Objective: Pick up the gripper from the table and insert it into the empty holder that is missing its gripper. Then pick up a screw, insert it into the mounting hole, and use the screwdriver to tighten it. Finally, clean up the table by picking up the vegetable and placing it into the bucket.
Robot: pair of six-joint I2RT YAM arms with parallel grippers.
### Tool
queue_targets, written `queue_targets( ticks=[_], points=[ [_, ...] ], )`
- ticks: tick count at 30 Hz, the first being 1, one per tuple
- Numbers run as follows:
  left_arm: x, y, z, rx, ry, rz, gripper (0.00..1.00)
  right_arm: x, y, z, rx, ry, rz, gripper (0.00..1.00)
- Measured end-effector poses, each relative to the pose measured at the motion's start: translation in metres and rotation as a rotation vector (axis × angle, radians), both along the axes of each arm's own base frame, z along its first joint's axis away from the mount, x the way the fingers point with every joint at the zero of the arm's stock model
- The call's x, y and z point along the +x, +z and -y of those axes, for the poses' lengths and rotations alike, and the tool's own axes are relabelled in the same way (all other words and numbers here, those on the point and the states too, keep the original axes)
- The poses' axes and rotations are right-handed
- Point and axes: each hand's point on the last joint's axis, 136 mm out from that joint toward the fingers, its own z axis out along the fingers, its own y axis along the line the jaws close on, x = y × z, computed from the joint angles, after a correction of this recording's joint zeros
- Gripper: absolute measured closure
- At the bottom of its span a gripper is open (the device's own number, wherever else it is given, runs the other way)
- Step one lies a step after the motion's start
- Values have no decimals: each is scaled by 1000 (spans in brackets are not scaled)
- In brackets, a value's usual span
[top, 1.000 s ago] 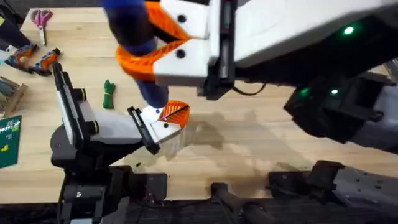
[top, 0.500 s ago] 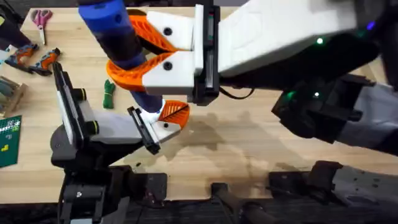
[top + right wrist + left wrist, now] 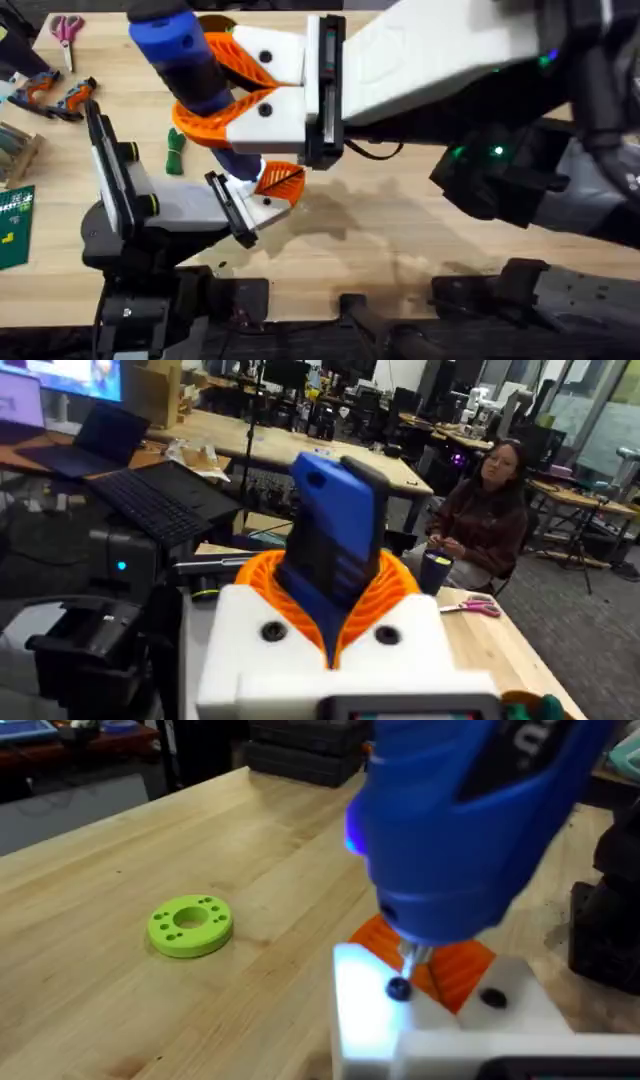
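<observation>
Since a moment ago the right gripper (image 3: 215, 100) barely shifts, fingers clamped on the screwdriver (image 3: 185, 55), its bit on a screw (image 3: 398, 988) in the holder (image 3: 262, 200). The left fingers are closed. Left of the holder lies the vegetable (image 3: 176, 151).

The right gripper (image 3: 215, 95), clamped on the screwdriver (image 3: 190, 75), has swung leftward, apparently lowering slightly toward the holder (image 3: 262, 200).

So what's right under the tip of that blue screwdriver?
Under the screwdriver bit sits a dark screw in the white holder, with the orange gripper behind. The hole itself is covered.
</observation>
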Motion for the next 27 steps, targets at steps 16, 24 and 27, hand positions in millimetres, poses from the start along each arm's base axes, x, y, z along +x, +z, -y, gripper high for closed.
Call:
queue_targets(
  ticks=[16,24,27],
  points=[
    [0,0,0,0,0,0,994,1,-2,-1,-4,0,0,974],
    [0,0,0,0,1,0,994,4,-10,-5,-21,-1,-15,974],
    [0,0,0,0,2,0,994,4,-11,-5,-25,-1,-17,974]
  ],
)
